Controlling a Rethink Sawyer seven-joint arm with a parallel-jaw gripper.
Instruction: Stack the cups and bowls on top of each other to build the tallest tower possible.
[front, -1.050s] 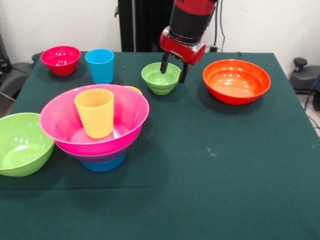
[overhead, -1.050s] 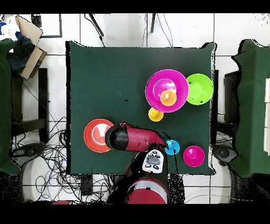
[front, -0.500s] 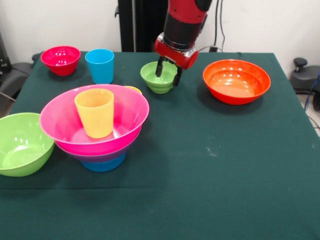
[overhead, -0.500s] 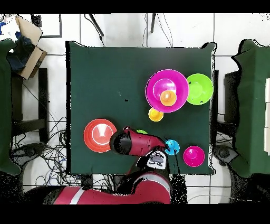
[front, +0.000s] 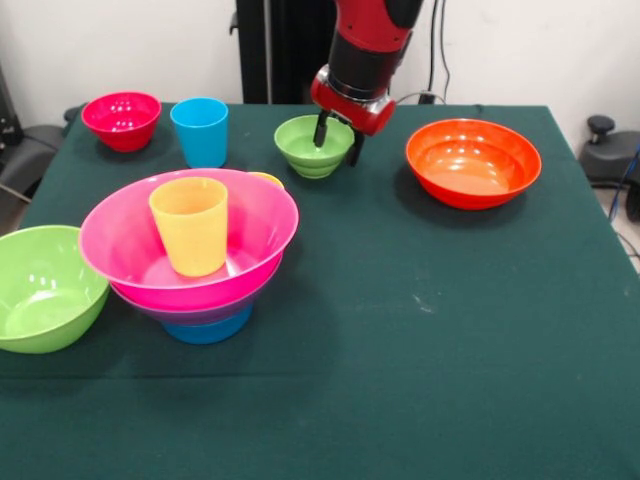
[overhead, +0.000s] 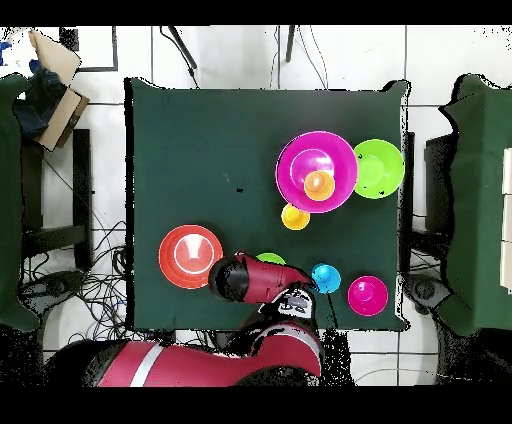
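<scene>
claw (front: 335, 142) open across small green bowl's (front: 312, 147) rim, one finger inside | bowl near desk's (front: 450, 330) far edge, beside sky blue cup (front: 200, 131) | close claw; lift level; clear cup; carry to tower (front: 190, 250)

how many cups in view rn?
3. Orange-yellow cup stands in the pink bowl; blue cup stands beside the red bowl; a yellow cup is mostly hidden behind the pink bowl.
</scene>
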